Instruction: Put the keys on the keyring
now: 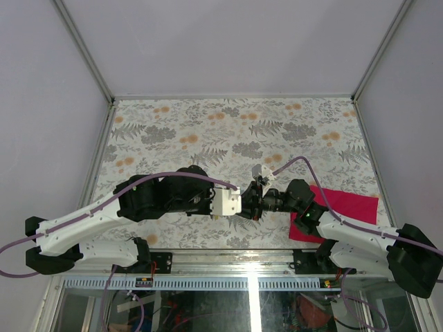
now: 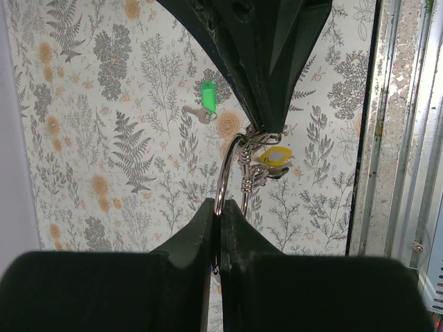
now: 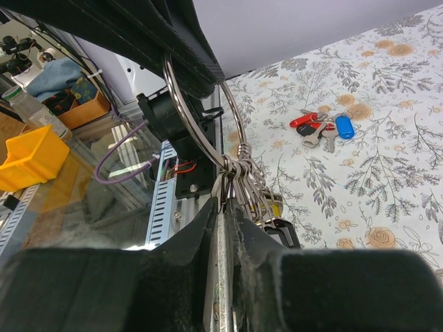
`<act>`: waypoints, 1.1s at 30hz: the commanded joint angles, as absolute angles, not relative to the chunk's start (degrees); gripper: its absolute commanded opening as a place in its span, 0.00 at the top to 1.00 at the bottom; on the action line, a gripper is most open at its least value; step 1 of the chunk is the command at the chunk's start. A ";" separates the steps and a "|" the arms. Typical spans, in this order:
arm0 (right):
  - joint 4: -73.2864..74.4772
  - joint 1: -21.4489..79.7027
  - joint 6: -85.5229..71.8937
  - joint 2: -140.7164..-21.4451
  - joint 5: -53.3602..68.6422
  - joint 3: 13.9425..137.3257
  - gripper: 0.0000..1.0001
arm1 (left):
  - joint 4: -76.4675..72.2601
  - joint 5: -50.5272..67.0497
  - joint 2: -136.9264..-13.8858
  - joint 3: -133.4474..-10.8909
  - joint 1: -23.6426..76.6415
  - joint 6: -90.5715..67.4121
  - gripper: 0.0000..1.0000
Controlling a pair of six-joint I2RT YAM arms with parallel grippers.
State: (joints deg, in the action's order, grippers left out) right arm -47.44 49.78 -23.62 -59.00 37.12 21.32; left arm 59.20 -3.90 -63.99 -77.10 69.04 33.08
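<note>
The keyring (image 2: 220,176) is a thin silvery wire ring held in the air between both grippers. My left gripper (image 2: 220,206) is shut on its upper arc. My right gripper (image 3: 223,207) is shut on the ring (image 3: 237,121) next to a bunch of small rings (image 3: 243,174) carrying a yellow tag (image 2: 275,157). The green key (image 2: 207,97) lies on the floral table beyond the ring. The red key (image 3: 303,120) and the blue key (image 3: 344,126) lie together on the table, apart from both grippers. From above, the two grippers (image 1: 248,200) meet tip to tip near the table's front.
A red cloth square (image 1: 344,206) lies at the front right, partly under the right arm. The table's metal front rail (image 1: 249,259) runs just in front of the grippers. White walls close the table in on three sides.
</note>
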 commanded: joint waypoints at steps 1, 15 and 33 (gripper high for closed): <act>-51.36 50.05 -24.44 -59.53 38.21 22.21 0.83 | 55.72 -4.92 -63.38 -77.46 69.42 33.63 1.00; -55.49 50.09 -26.55 -62.47 39.54 22.71 0.66 | 55.64 -4.73 -64.18 -77.84 69.37 33.61 1.00; -53.78 50.02 -27.42 -58.39 37.60 22.07 1.00 | 55.24 -5.93 -63.76 -76.30 69.38 33.57 1.00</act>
